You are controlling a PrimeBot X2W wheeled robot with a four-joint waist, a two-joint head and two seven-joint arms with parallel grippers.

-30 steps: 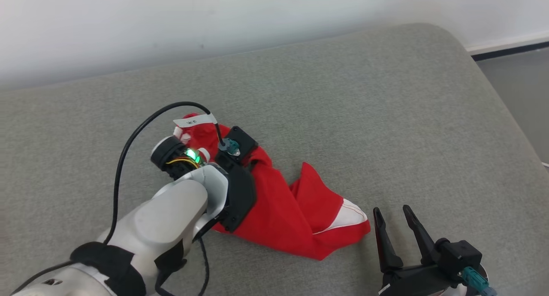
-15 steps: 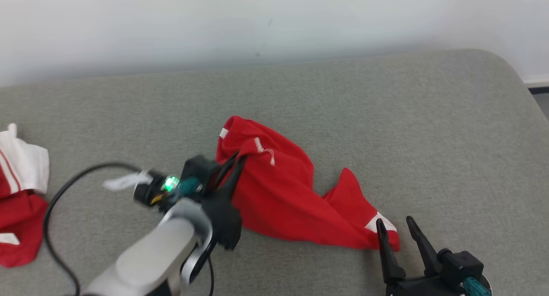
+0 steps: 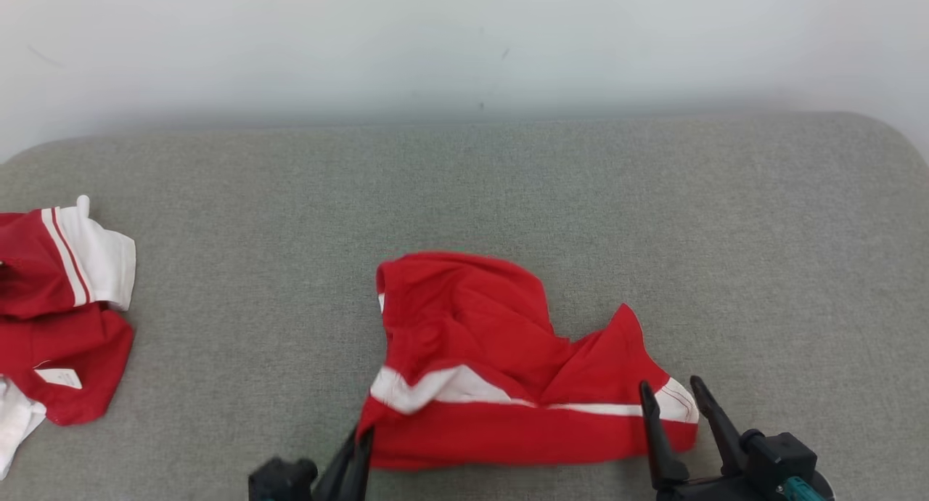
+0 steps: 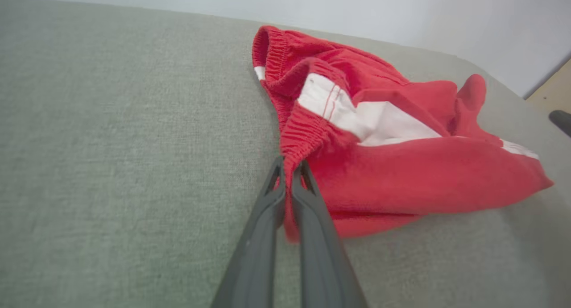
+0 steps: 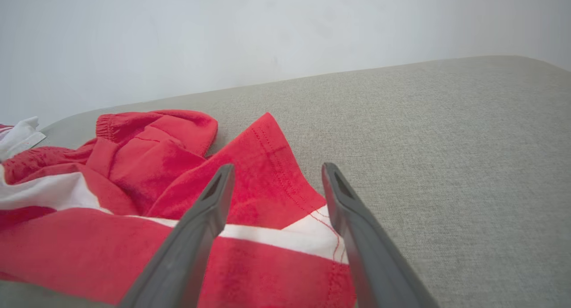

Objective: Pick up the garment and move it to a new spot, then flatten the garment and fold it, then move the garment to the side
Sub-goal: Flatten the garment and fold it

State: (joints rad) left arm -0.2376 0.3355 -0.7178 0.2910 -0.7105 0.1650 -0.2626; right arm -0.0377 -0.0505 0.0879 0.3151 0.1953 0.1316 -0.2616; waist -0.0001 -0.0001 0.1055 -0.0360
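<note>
Cloth, soft and light, is what this job turns on. The red garment point(image 3: 472, 327) with its white stripe lies crumpled near six o'clock on the grey worktop point(image 3: 653, 210), and it will sag, slide and bunch rather than hold any shape. The best purchase looks to be the gathered elastic waistband point(image 4: 273, 53) and the stitched hem point(image 5: 272, 151) corners, where the fabric is thicker and a pinch is less likely to slip.

The left end effector point(image 4: 290, 167) has its fingers pressed together on the waistband corner at the garment's seven o'clock. The right end effector point(image 3: 669, 383) stands spread and empty at the four o'clock corner, over the striped hem; I cannot tell whether it touches the cloth.

One garment is in play. At nine o'clock sits a separate heap of red and white clothing point(image 3: 65, 305), possibly two pieces, though the edge of the view cuts it off. There are two end effectors and one worktop.
</note>
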